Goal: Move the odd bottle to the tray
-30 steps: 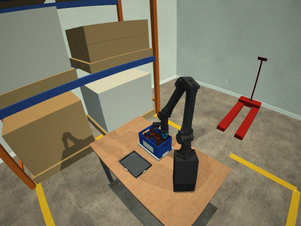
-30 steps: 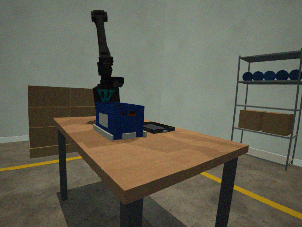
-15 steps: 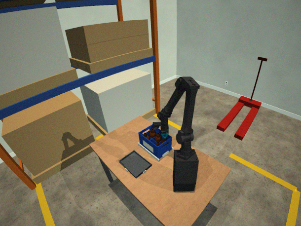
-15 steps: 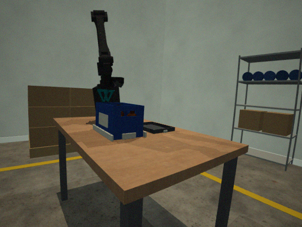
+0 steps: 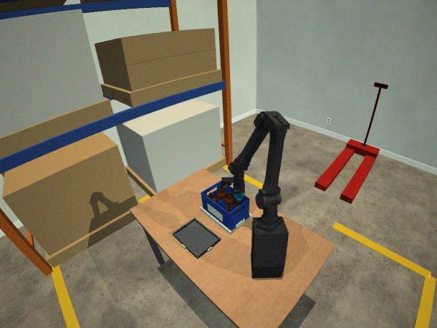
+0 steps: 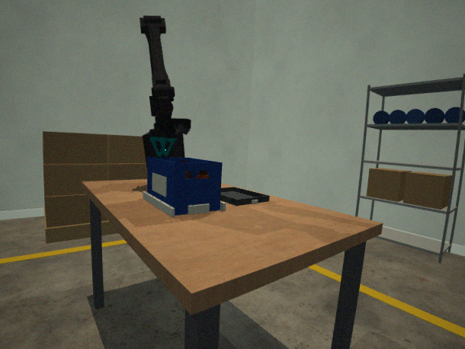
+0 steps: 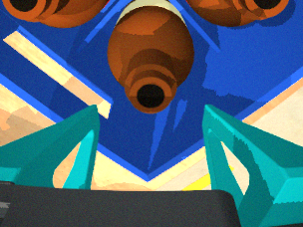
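The blue crate (image 5: 233, 220) (image 6: 198, 194) (image 7: 125, 139) stands on the table with several brown bottles in it. The tray (image 5: 196, 237) (image 6: 239, 195) is bare. My gripper (image 5: 239, 196) (image 6: 163, 152) (image 7: 151, 113) is open with nothing held, over the crate's corner. In the wrist view one bottle (image 7: 150, 47) has its mouth between the two teal fingertips, with a gap on each side. A second bottle (image 7: 67, 16) is at the top left and a third bottle (image 7: 219, 15) at the top right, both cut off. I cannot tell which neck differs.
Light strips (image 5: 216, 220) (image 6: 158, 205) lie along the crate's base. The tray is beside the crate, with small light clips at its edge. The arm's base (image 5: 269, 248) stands on the table (image 5: 229, 286) (image 6: 244, 244) near the crate. The crate walls surround the bottles.
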